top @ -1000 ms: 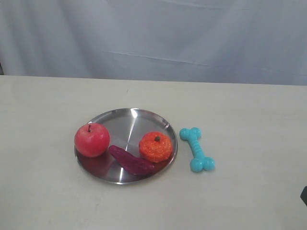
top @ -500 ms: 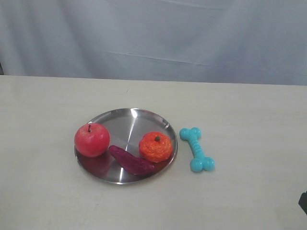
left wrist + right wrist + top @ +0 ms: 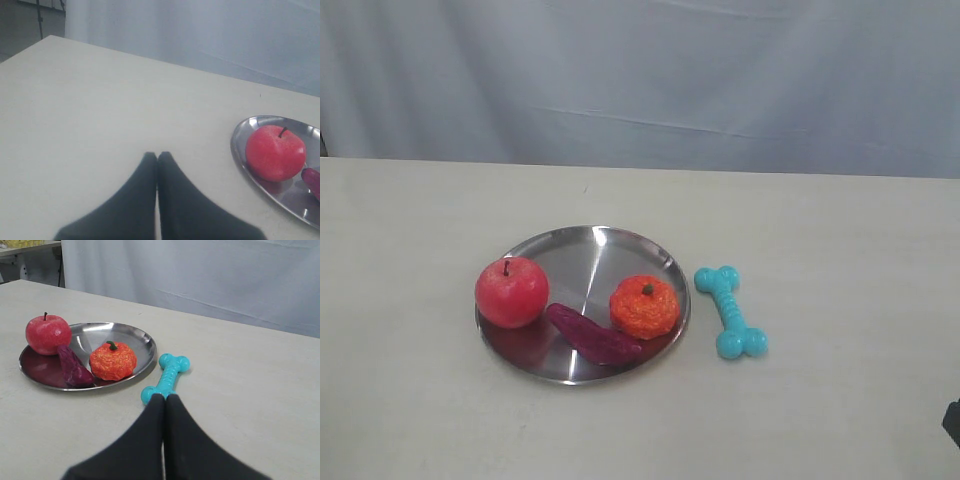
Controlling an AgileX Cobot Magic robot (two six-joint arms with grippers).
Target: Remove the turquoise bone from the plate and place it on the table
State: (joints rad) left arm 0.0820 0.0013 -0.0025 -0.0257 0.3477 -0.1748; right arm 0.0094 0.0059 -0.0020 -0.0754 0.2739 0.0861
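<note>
The turquoise bone (image 3: 730, 311) (image 3: 167, 376) lies flat on the cream table (image 3: 840, 240), just right of the silver plate (image 3: 582, 252) (image 3: 125, 332) and apart from its rim. My right gripper (image 3: 164, 397) is shut with nothing in it; in the right wrist view its tips overlap the bone's near knob, and I cannot tell whether they touch it. In the exterior view only a dark bit of the right arm (image 3: 953, 421) shows at the right edge. My left gripper (image 3: 157, 155) is shut and empty over bare table, away from the plate (image 3: 240, 150).
On the plate sit a red apple (image 3: 511, 290) (image 3: 275, 152) (image 3: 48, 333), a dark purple elongated piece (image 3: 592, 334) (image 3: 71, 365) and an orange fruit (image 3: 645, 306) (image 3: 112, 360). A pale curtain (image 3: 640, 70) hangs behind the table's far edge.
The dark bit of the right arm at the right edge has slid slightly lower. Nothing else has moved.
</note>
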